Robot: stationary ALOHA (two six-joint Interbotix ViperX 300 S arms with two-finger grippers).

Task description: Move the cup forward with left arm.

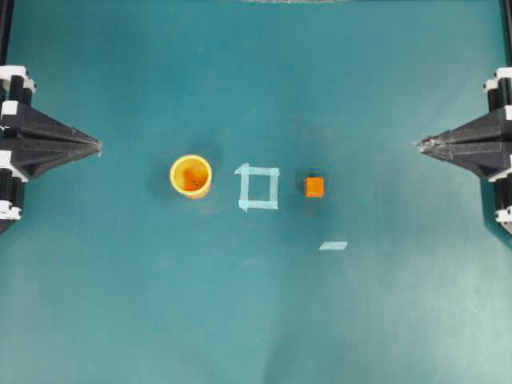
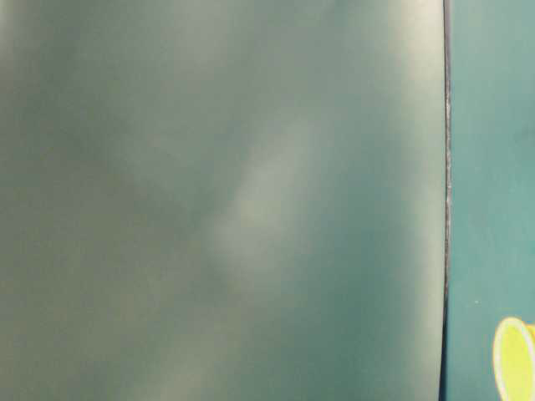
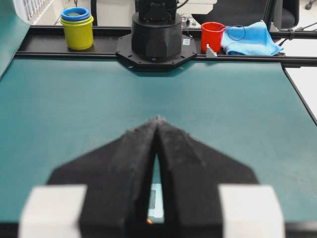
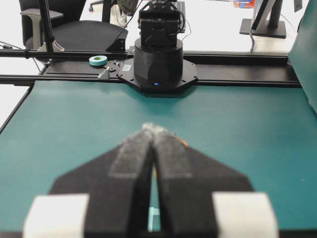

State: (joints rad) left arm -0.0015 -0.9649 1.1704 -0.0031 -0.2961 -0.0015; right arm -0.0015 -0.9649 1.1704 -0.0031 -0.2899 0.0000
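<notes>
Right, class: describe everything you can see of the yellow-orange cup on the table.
The cup is small and round, looks like plastic, with a yellow-orange wall and rim and a darker orange inside marked by a few dark specks. It stands upright, mouth up, apparently empty, on the teal table. It sits left of the tape square, apart from it, with the orange cube beyond that. Nothing touches it but the table; the left hand is shut and well clear.

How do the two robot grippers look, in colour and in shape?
Both look alike. The left gripper is black, its two fingers forming a long wedge that narrows to a point, with white blocks at the wide end. The right gripper has the same black wedge and white blocks; its tip looks pale and worn. In the wrist views the finger pads look rough and foam-like. No cables show on the grippers.
</notes>
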